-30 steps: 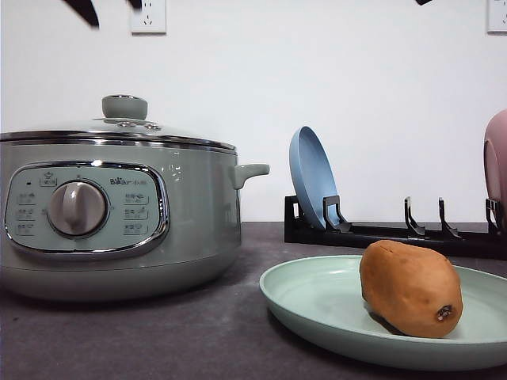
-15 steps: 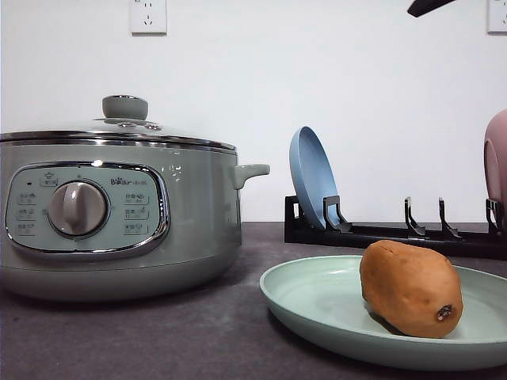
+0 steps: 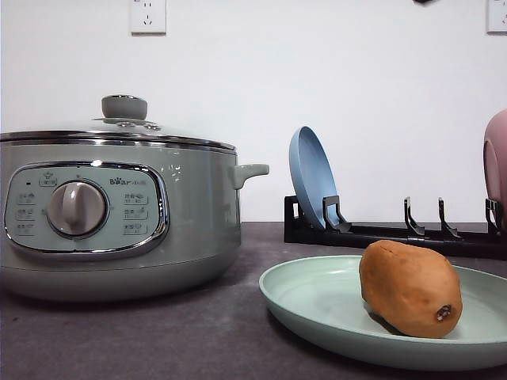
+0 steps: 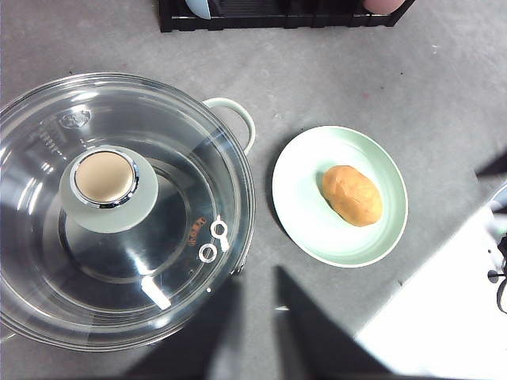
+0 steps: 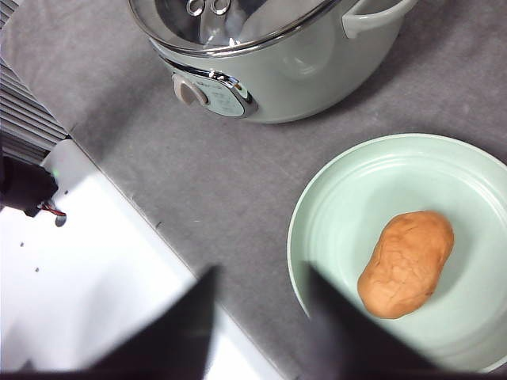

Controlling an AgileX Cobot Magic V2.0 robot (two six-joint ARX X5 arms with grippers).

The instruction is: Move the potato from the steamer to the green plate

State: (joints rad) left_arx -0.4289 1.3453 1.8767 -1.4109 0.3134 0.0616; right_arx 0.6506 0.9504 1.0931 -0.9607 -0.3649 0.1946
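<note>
The orange-brown potato (image 3: 410, 289) lies on its side on the pale green plate (image 3: 317, 301), to the right of the steamer (image 3: 119, 206). The steamer's glass lid (image 4: 119, 206) is on, its knob in the middle. From high above, the left wrist view looks down on the steamer, the potato (image 4: 352, 195) and the plate (image 4: 305, 206); my left gripper (image 4: 255, 277) is open with nothing in it. My right gripper (image 5: 261, 269) is also open and empty, high over the table beside the plate (image 5: 356, 206) and the potato (image 5: 405, 263), with the steamer (image 5: 277, 63) further off.
A black dish rack (image 3: 380, 234) stands at the back right, with a blue plate (image 3: 311, 178) upright in it and a pink dish (image 3: 497, 158) at its right end. The white robot base (image 5: 95, 285) borders the grey table.
The dark arm parts seen at the top of the front view have moved up and almost out of it. Potato, plate and steamer have not moved.
</note>
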